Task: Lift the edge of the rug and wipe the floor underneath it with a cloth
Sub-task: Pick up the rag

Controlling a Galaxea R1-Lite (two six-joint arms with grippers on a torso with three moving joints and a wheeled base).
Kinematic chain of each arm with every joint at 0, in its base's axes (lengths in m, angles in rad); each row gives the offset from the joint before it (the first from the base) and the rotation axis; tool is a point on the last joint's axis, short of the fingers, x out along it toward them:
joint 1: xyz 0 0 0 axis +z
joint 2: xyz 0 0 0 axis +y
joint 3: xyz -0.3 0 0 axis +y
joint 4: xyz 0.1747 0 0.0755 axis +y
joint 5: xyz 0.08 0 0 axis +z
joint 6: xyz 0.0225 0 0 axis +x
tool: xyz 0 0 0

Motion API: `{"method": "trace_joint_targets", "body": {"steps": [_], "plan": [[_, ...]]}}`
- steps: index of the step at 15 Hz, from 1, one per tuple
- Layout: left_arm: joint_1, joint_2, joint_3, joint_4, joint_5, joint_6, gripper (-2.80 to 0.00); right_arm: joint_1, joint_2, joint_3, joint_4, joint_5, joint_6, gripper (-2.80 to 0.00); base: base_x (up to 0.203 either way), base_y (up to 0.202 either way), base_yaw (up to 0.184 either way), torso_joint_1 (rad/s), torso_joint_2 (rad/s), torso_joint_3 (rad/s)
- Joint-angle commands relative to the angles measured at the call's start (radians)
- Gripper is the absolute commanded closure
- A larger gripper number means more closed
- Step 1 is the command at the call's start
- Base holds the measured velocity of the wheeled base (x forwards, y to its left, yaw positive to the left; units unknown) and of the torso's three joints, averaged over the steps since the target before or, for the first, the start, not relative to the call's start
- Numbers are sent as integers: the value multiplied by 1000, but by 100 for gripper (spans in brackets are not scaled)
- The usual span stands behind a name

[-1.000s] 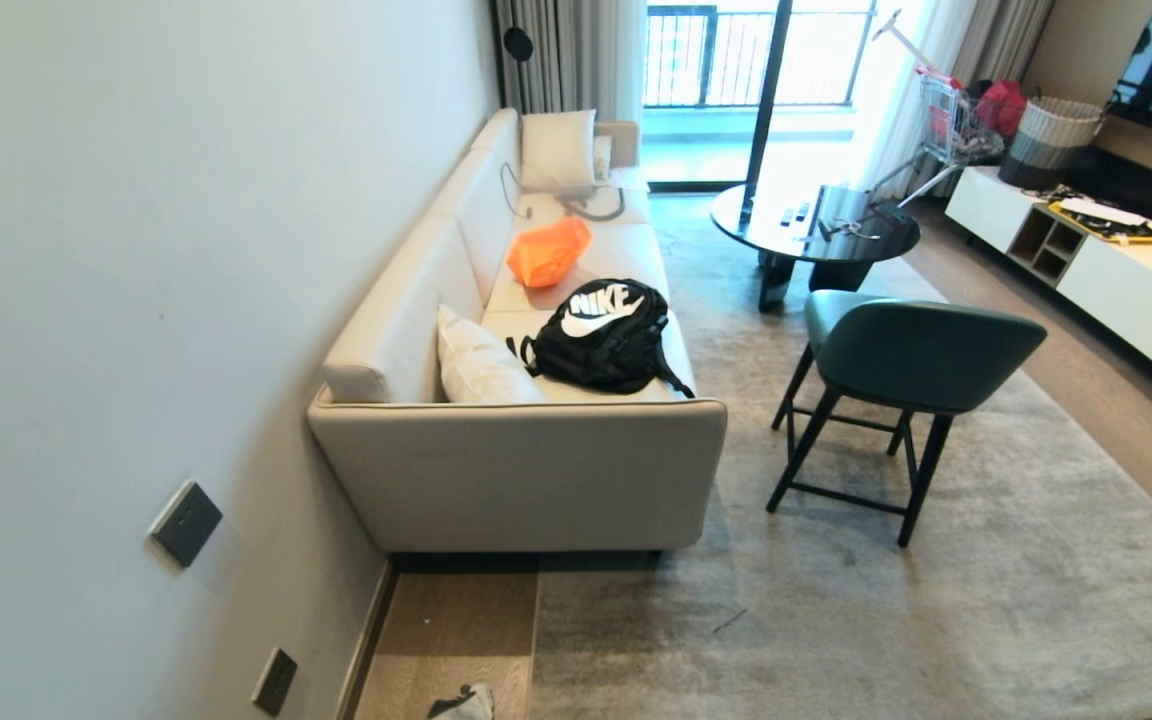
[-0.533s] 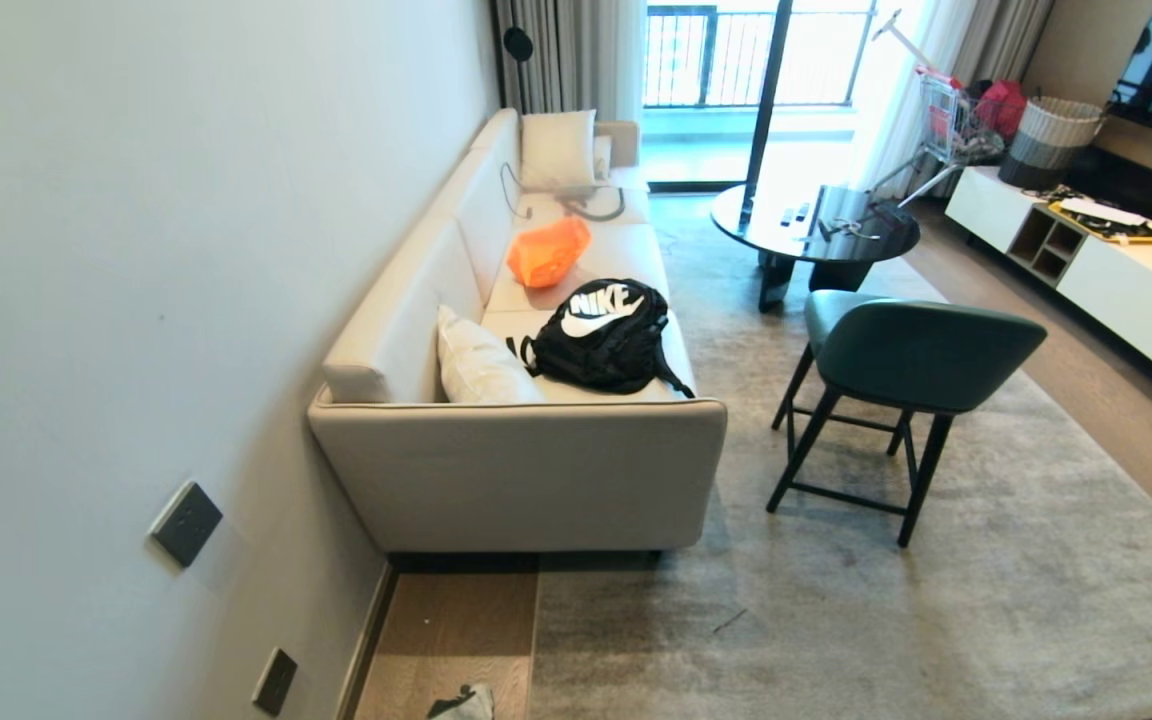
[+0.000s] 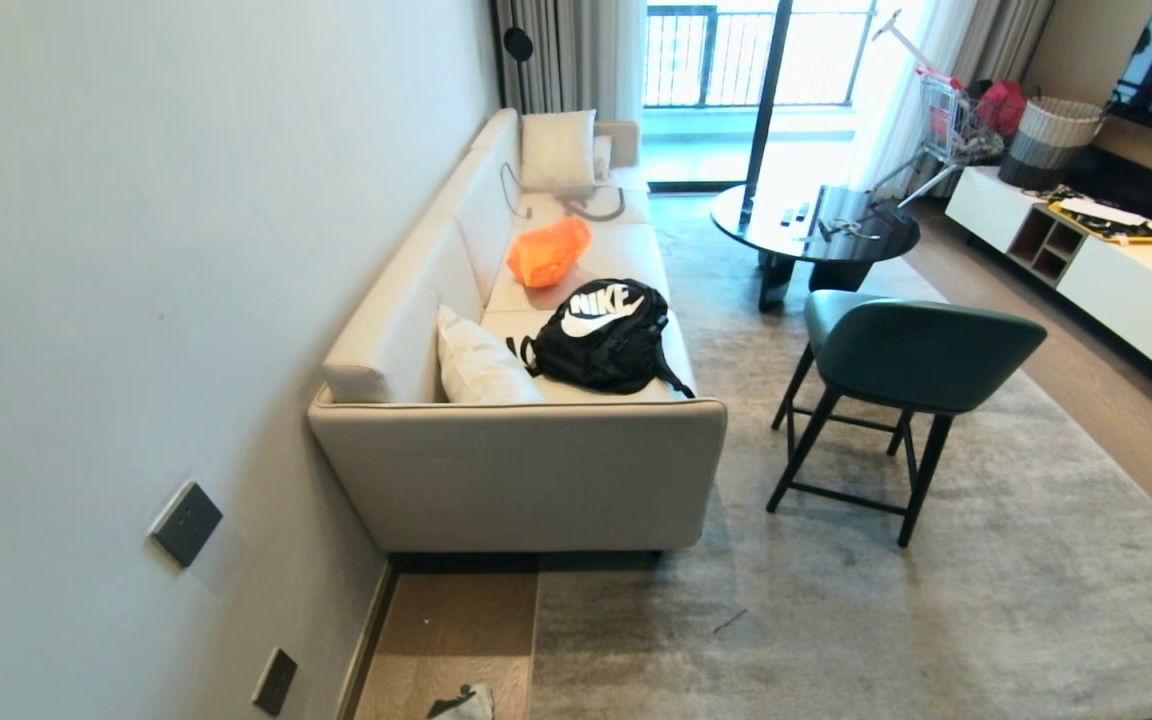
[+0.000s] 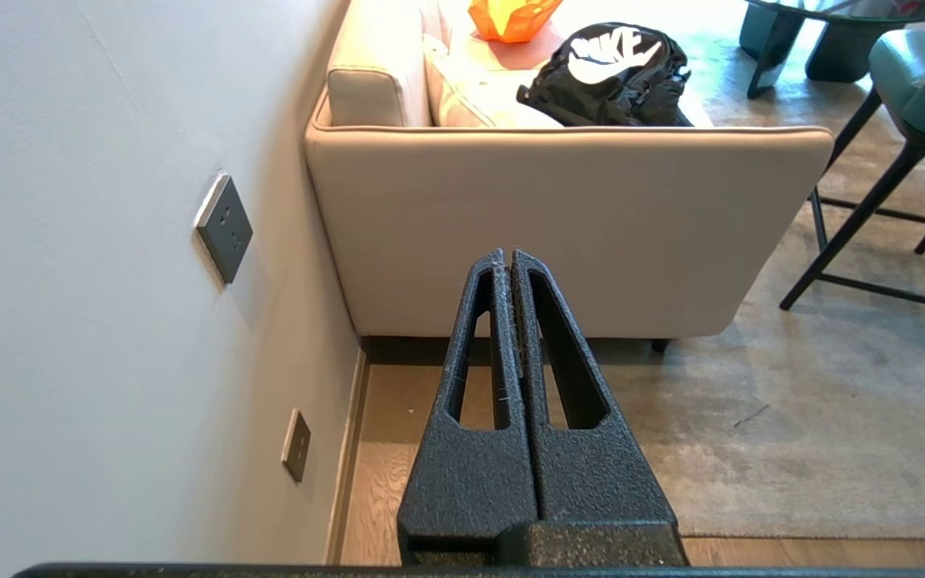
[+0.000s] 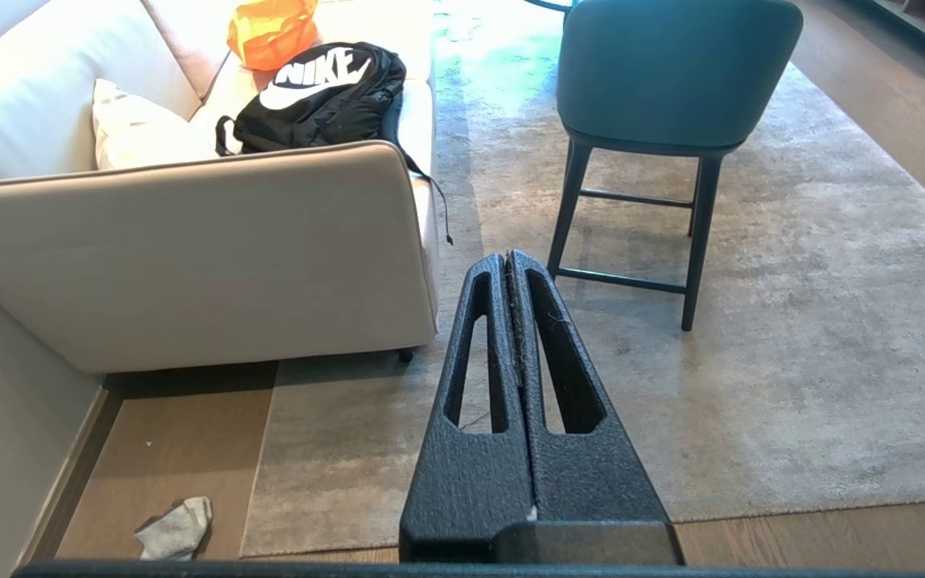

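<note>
The wall [image 3: 136, 250] is closing off the left side, with the floor [image 3: 456, 630] showing as a narrow bare strip between it and the rug. The cloth [image 5: 176, 527] is lying crumpled on that strip, just beside the rug edge [image 5: 258, 474] — it is looking soft and light, likely easy to pinch anywhere on a raised fold. The rug edge is lying flat, hem straight; it is probably floppy but heavy as a whole, so the free near corner [image 5: 247, 550] seems the best hold. The sofa [image 3: 526, 470] is sitting on the rug further along, so lifting there is likely blocked. The left gripper [image 4: 511, 258] and right gripper [image 5: 509, 258] are hanging in the air with fingers pressed together, holding nothing. On the right the stool [image 3: 896, 370] is standing on the rug — open room in front of it.
</note>
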Motion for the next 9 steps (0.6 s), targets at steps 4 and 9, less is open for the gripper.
{"method": "trace_joint_targets", "body": {"steps": [4,9], "plan": [[0,0,-1,0,0,-1,0,0,1,0,0,-1,0,0,0,0,0,0,0,0],[0,0,0,0,0,-1,0,0,1,0,0,-1,0,0,0,0,0,0,0,0]]}}
